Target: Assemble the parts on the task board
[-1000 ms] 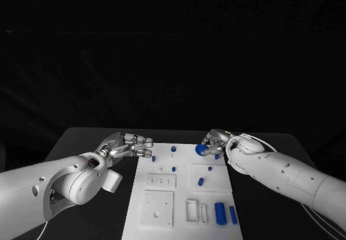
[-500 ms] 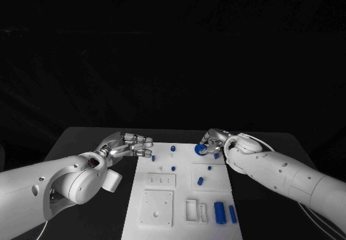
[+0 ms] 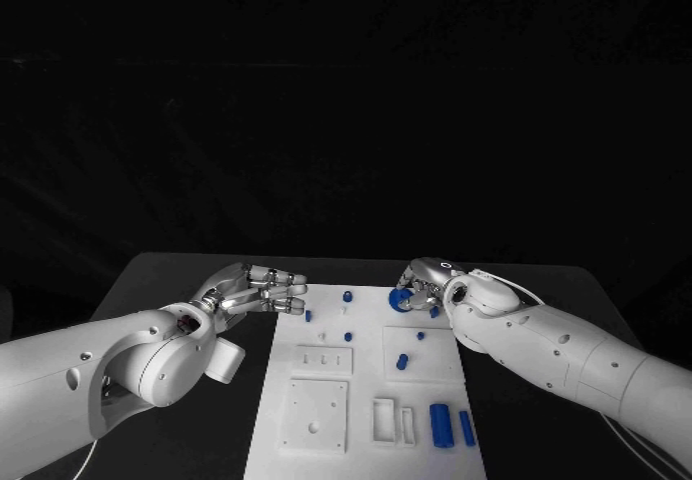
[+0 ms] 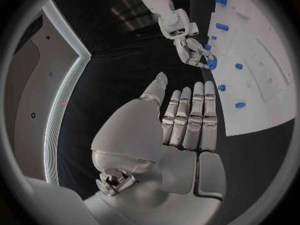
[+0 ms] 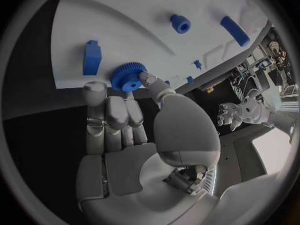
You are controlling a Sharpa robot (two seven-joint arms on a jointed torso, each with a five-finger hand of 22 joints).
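A blue gear [image 5: 129, 76] is pinched at the fingertips of the right hand [image 3: 423, 284], between the thumb and the finger beside it; in the right wrist view its toothed rim is seen pressed against both tips, with the remaining fingers [image 5: 116, 116] bent and close together alongside. The gear is held over the far right corner of the task board [image 3: 361, 420], at the board's edge; whether it touches the board cannot be told. In the head view the gear [image 3: 402, 299] is seen just under the right hand, and in the left wrist view it appears as a blue spot [image 4: 212, 63] at the tips of that hand [image 4: 195, 51].

A blue block [image 5: 92, 57] is seen on the board just beside the held gear, and a small blue cylinder [image 5: 180, 23] and a longer blue bar [image 5: 234, 31] lie farther off on the white surface. In the head view, small blue pegs [image 3: 346, 297] are seen standing across the far half of the board, and two blue pieces [image 3: 440, 424] lie flat at its near right corner.

The left hand [image 3: 255, 289] is held above the black table [image 3: 173, 280] just beside the board's left edge, near its far corner. Nothing is held in it; its fingers [image 4: 190, 116] are stretched out straight and pressed side by side, with the thumb set slightly apart.
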